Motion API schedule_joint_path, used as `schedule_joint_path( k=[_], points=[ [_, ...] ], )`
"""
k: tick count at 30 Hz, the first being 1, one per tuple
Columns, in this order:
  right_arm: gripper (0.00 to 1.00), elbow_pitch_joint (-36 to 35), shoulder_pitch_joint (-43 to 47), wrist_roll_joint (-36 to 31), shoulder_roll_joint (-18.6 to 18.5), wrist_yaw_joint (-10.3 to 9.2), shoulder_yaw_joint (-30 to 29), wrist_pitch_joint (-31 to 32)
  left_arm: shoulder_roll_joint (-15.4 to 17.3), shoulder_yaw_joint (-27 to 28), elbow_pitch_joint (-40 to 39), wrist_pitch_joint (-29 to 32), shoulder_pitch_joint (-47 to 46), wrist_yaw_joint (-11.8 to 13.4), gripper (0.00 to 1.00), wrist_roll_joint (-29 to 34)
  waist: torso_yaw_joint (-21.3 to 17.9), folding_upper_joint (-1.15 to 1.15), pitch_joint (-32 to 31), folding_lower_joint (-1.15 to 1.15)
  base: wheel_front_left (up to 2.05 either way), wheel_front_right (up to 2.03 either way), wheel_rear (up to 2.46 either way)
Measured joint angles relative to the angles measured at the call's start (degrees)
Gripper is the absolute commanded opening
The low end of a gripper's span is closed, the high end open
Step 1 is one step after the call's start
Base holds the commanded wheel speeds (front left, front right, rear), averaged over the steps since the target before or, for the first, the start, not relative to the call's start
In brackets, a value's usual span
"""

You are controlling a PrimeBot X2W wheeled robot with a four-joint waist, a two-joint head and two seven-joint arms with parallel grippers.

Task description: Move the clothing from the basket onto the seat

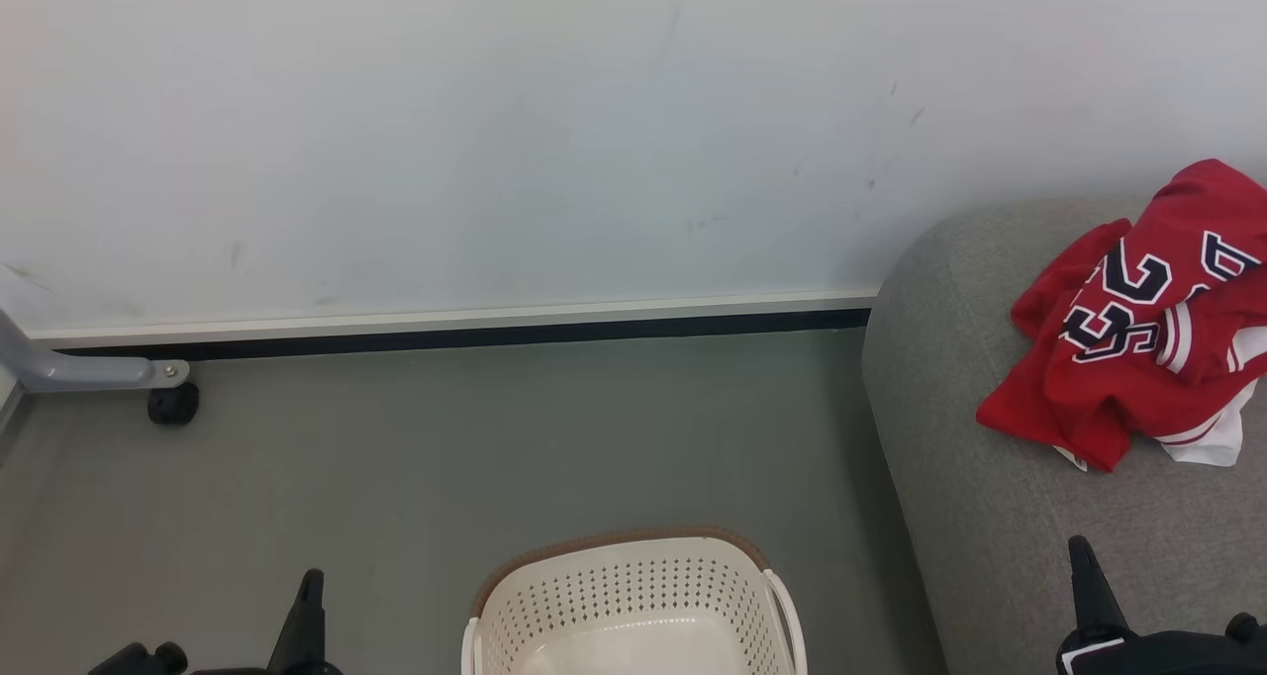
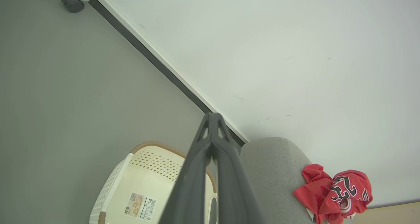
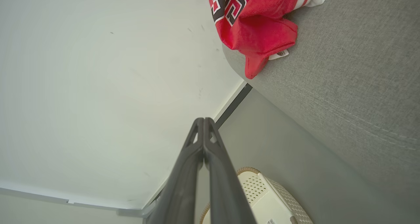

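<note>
Seat (image 1: 990,546) bears one clothing heap (image 1: 1128,358) (one basket (image 1: 624,591)).

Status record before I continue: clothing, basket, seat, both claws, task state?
clothing: red jerseys, crumpled heap lying on the seat
basket: on the floor beside the seat; visible bottom bare apart from a label
seat: grey sofa, holds the clothing
left claw: shut, holding nothing
right claw: shut, holding nothing
task state: not done
</note>
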Motion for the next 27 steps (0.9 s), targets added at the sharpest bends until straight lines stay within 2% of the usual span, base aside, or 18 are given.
schedule_joint_path(
  k=[27],
  points=[
    [0.00,2.37,-3.11,16.83,2.20,3.28,-5.37,4.68,-1.98,4.38,1.20,4.87,-3.35,-3.54,0.00,-17.14,-0.59,0.00,0.83,0.00,0.00,0.00,0.00]
  ],
)
